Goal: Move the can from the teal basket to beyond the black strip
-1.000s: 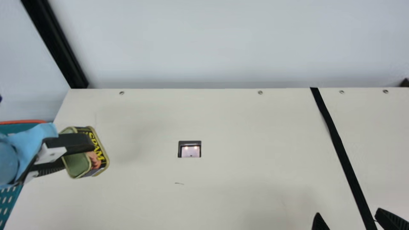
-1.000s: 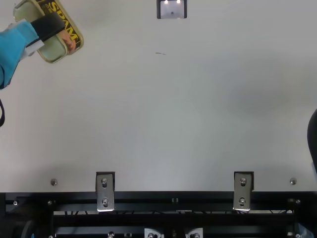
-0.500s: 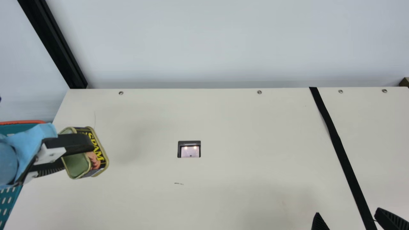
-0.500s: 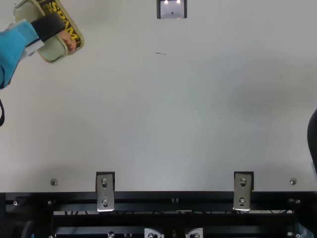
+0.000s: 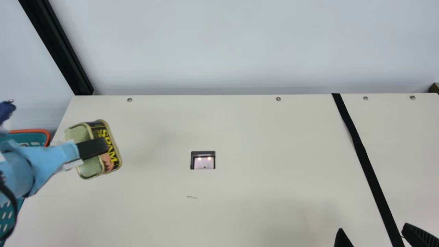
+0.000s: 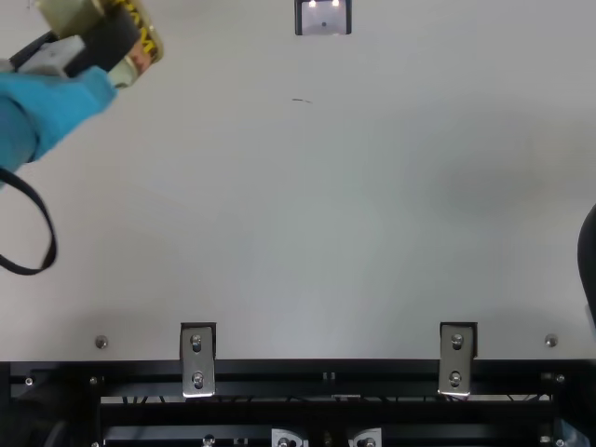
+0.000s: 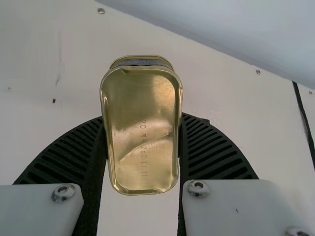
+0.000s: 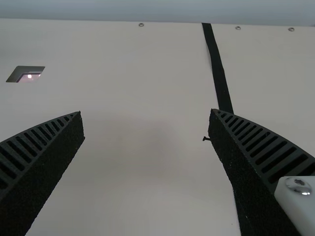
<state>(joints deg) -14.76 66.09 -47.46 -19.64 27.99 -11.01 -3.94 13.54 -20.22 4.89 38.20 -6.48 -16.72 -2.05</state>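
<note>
A: First item, largest?
B: Table (image 5: 240, 130), cream, one; occupies the middle and lower part of the main view.
A: Next, the long pieces.
B: Post (image 5: 55, 48), black, slanting down from the upper left corner to the table's edge. Black strip (image 5: 358, 144), one, running from right of centre at mid-height to the lower right.
A: Containers?
B: Teal basket (image 5: 7, 219), one, perforated, orange-rimmed, at the left edge, partly hidden behind the left arm (image 5: 17, 168), which has a light blue covering.
A: Grippers, with condition?
B: Left gripper (image 5: 95, 147), left part of the main view: its ribbed fingers are clamped on the can (image 5: 82, 132), one on either side. Right gripper (image 5: 373, 228), bottom right: fingers spread wide, nothing between them; one tip lies left of the strip, the other just right of it.
A: Position of the can?
B: Outside the basket, to its right, tilted, printed side facing right; well apart from the strip, on its left. Whether it touches the table, I cannot tell.
A: Small goods?
B: Recessed fitting (image 5: 203, 161), near centre, with two bright spots. Dark mark (image 5: 192, 197), thin, below it. Screws (image 5: 278, 98), four, along the table's upper edge.
</note>
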